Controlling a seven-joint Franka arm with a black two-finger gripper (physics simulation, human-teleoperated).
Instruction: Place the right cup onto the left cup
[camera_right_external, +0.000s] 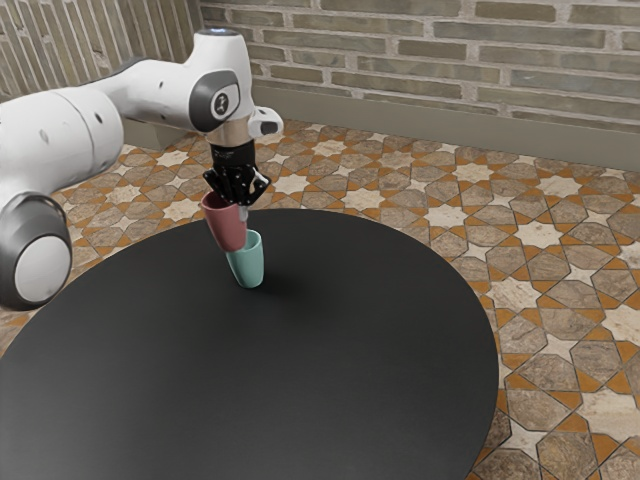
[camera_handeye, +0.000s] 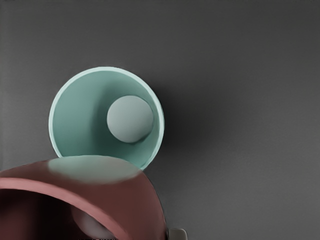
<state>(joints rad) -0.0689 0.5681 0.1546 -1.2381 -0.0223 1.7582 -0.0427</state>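
Tabletop (camera_handeye: 240, 190) — wrist view into teal cup (camera_handeye: 75, 115)

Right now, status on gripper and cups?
Gripper shut on red cup, aloft. Teal cup upright on table. Red cup off-center from teal's mouth, not nested.

Red cup (camera_right_external: 225, 222), teal cup (camera_right_external: 249, 262), black table (camera_right_external: 300, 370), orange-brown star-patterned floor (camera_right_external: 540, 235)

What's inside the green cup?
Looking into the green cup, I can see its smooth inner wall and pale round bottom. One edge is covered by the red cup, so I can't see that bit.
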